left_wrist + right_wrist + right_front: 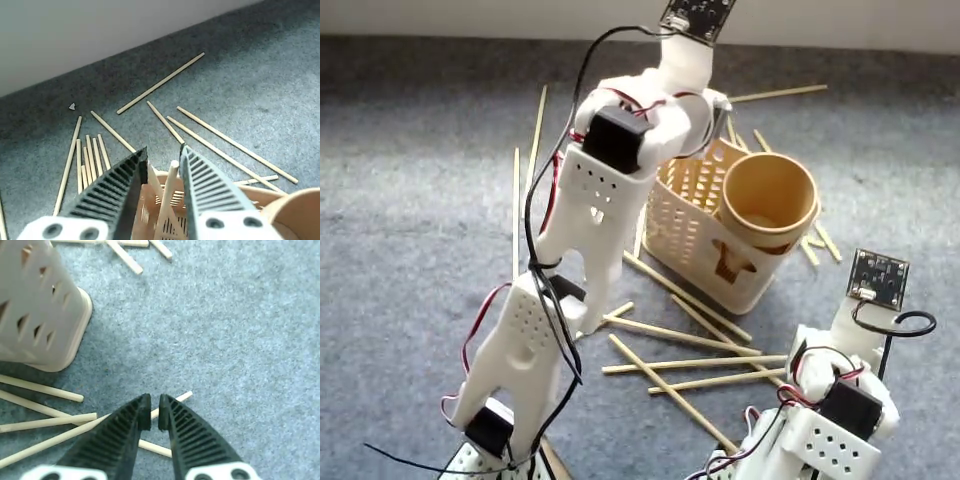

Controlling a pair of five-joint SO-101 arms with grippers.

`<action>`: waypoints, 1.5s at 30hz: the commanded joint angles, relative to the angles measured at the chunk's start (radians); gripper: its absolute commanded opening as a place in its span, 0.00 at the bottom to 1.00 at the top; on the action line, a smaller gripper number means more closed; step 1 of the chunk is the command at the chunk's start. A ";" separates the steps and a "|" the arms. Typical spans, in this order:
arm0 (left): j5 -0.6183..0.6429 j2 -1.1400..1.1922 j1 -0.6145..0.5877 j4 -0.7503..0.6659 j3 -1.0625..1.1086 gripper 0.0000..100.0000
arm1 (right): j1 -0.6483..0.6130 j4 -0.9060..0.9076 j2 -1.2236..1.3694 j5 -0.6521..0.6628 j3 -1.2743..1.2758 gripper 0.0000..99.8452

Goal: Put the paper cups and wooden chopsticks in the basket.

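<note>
Left gripper [164, 160] above the basket [692, 240], fingers released, with a chopstick [171, 175] standing in the basket between them. The paper cup [767, 200] already sits in the basket. Right gripper [155, 412] beside the basket, fingers almost clenched on nothing, over loose chopsticks [685, 365] on the surface [420, 200]. This looks like the drop-off step. Next, you need to lift clear of the basket and pick another chopstick.
</note>
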 commanded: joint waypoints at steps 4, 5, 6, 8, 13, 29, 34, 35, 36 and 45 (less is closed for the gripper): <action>0.006 -0.154 -0.117 0.006 -0.041 0.14 | -0.008 -0.018 -0.007 0.005 -0.004 0.05; 0.006 -0.174 -0.137 0.006 -0.041 0.14 | -0.008 -0.018 -0.007 0.005 -0.004 0.05; 0.006 -0.194 -0.157 0.009 -0.041 0.14 | -0.008 -0.018 -0.007 0.005 -0.004 0.05; 0.006 -0.232 -0.206 0.014 -0.041 0.14 | -0.008 -0.018 -0.007 0.005 -0.004 0.05; 0.006 -0.298 -0.341 0.121 -0.038 0.14 | -0.002 -0.018 -0.007 0.005 -0.004 0.05; -0.118 -0.578 -0.524 0.161 1.156 0.17 | -0.008 -0.019 -0.004 0.012 -0.027 0.05; -0.198 -0.711 -0.522 0.051 1.540 0.20 | -0.008 0.022 0.001 0.083 -0.173 0.05; -0.198 -0.740 -0.518 0.015 1.616 0.20 | -0.008 0.048 0.001 0.095 -0.217 0.05; -0.198 -0.771 -0.507 -0.032 1.698 0.20 | -0.008 0.076 0.001 0.103 -0.265 0.05; -0.193 -1.038 -0.466 -0.356 2.167 0.20 | -0.024 0.263 0.420 0.118 -0.753 0.11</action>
